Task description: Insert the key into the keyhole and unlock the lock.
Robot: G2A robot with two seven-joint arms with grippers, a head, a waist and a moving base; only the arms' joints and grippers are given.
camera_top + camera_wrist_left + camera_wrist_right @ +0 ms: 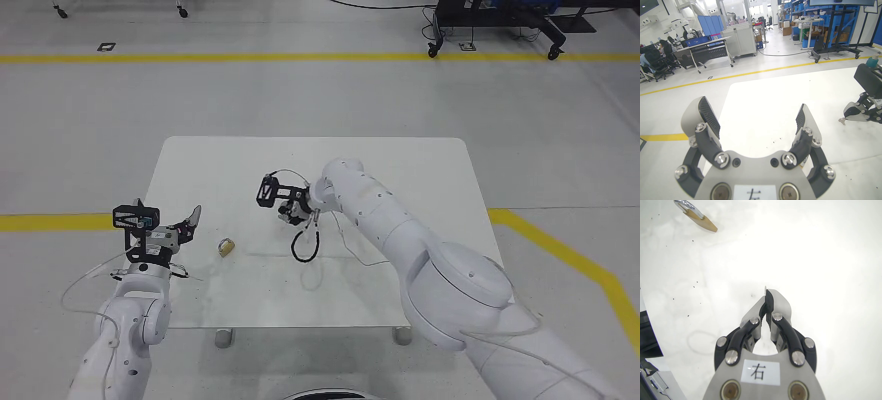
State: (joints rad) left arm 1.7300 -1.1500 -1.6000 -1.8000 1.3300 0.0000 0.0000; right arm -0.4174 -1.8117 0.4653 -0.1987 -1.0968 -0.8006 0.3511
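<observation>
From above, the lock (pixel 227 246) is seen lying on the white worktop (pixel 400 170), between the left claw (pixel 188 222) at the left edge and the right claw (pixel 290 212) nearer the middle. In the left wrist view, the left claw (pixel 753 115) is held wide apart with nothing in it. In the right wrist view, the right claw (pixel 767 298) is clamped on the key (pixel 765 290), whose tip is seen past the pads; the lock (pixel 700 221) lies well apart from it.
</observation>
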